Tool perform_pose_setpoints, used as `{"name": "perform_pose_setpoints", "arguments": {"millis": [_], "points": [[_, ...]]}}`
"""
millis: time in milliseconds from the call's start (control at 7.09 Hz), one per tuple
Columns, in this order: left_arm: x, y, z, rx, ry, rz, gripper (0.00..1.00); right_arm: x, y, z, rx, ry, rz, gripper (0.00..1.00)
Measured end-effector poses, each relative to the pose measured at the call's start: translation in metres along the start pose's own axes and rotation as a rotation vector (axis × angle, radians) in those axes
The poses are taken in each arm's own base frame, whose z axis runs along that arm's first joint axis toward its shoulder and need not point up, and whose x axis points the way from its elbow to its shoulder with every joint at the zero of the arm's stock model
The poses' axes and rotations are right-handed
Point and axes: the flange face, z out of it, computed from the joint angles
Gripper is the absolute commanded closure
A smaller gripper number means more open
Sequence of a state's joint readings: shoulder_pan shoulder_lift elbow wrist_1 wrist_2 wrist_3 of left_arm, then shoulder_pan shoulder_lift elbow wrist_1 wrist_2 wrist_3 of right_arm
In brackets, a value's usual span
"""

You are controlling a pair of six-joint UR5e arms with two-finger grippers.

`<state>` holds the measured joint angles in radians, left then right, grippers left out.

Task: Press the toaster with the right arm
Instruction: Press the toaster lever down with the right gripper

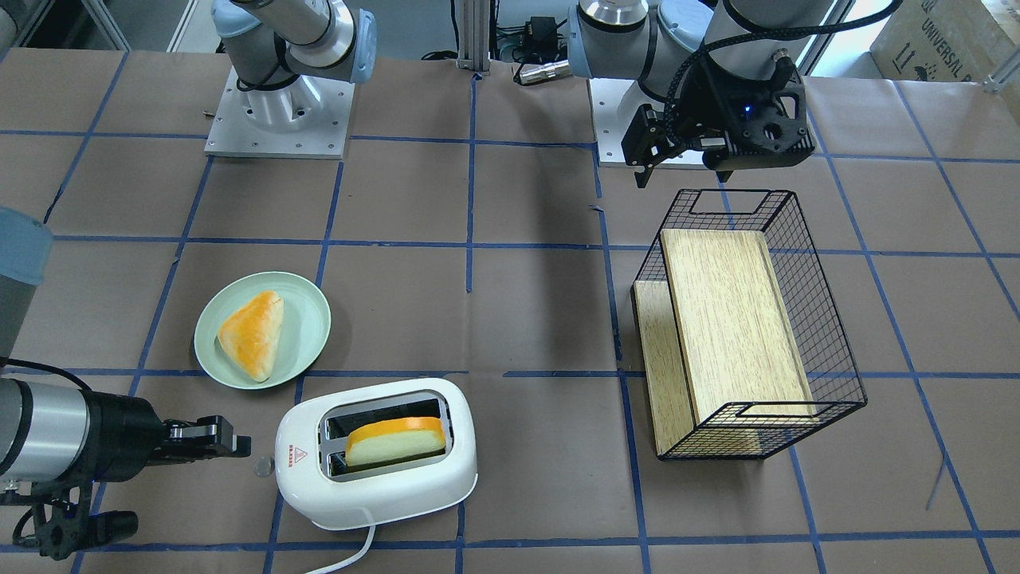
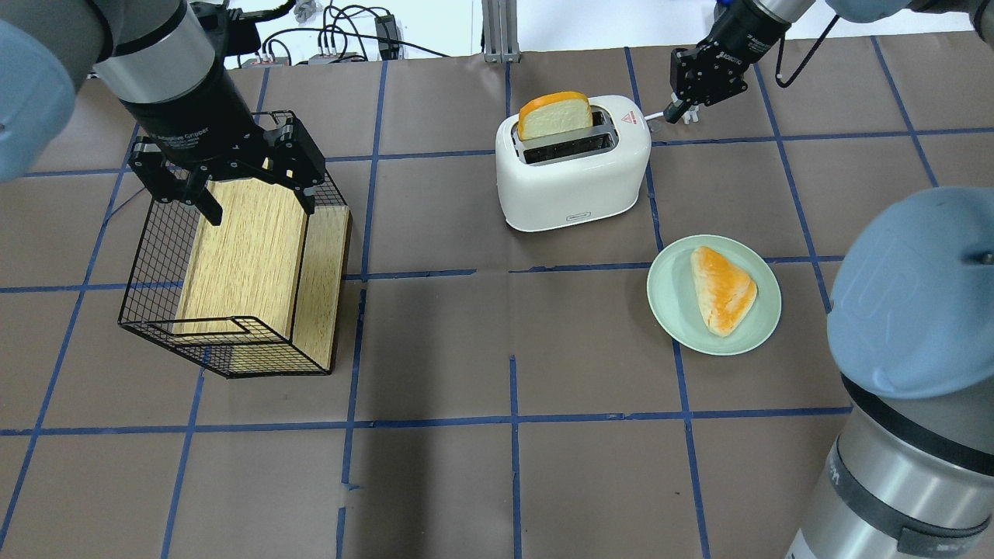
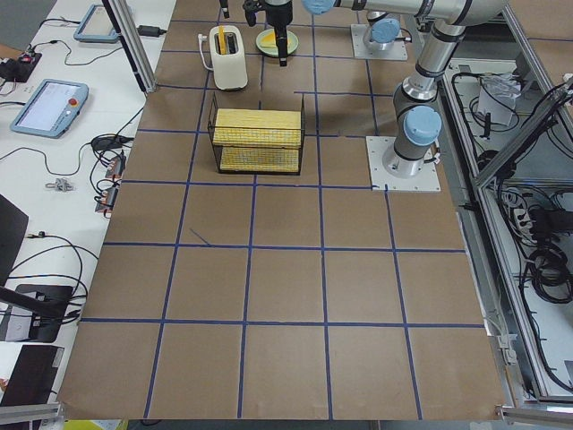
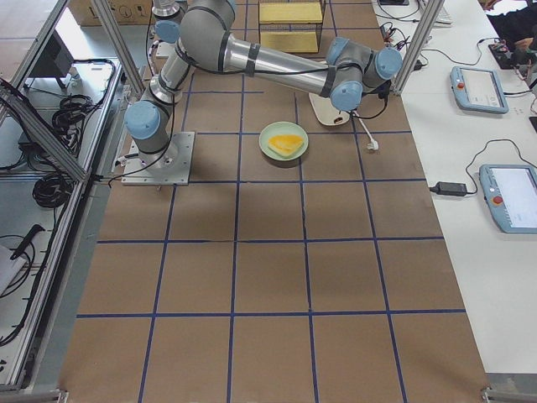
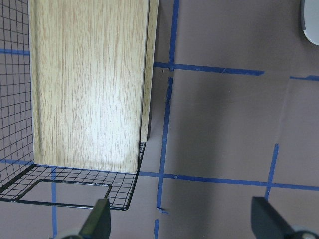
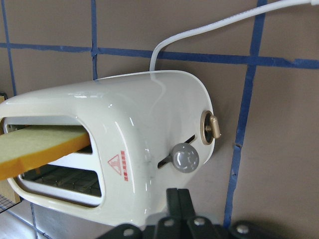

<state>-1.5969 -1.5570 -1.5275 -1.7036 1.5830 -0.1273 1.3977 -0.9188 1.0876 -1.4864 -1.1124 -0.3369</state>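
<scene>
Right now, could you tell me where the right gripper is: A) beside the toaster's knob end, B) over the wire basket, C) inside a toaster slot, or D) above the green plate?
A: the right gripper, fingers together, sits close beside the end of the toaster that carries the clear knob.

**Lower centre:** you see the toaster [image 1: 382, 486], glossy white, with a small red triangle mark [image 1: 300, 456]. The slice [image 1: 396, 441] in its slot is pale cream with an orange crust.

**Upper left of it:** your plate [image 1: 312, 319] is pale green and the pastry [image 1: 253, 335] is golden orange.

**Right:** the basket [image 1: 821, 335] is black wire grid and the boards [image 1: 729, 319] are light wood with a fine grain.

**Throughout:** the table [image 1: 526, 303] is brown, ruled in blue tape squares.
</scene>
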Motion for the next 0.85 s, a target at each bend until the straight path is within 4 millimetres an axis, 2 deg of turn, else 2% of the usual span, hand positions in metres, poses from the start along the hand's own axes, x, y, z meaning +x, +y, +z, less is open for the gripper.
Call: {"name": "perform_pose_setpoints", "arguments": {"millis": [423,846], "points": [[0.0,0.0,0.0,0.0,0.0,0.0,0.0,-0.007,-0.016,0.018,-0.014,0.003,-0.001,0.93],[0.0,0.0,0.0,0.0,0.0,0.0,0.0,0.008,-0.021,0.031,-0.029,-0.006,-0.001,0.93]]}}
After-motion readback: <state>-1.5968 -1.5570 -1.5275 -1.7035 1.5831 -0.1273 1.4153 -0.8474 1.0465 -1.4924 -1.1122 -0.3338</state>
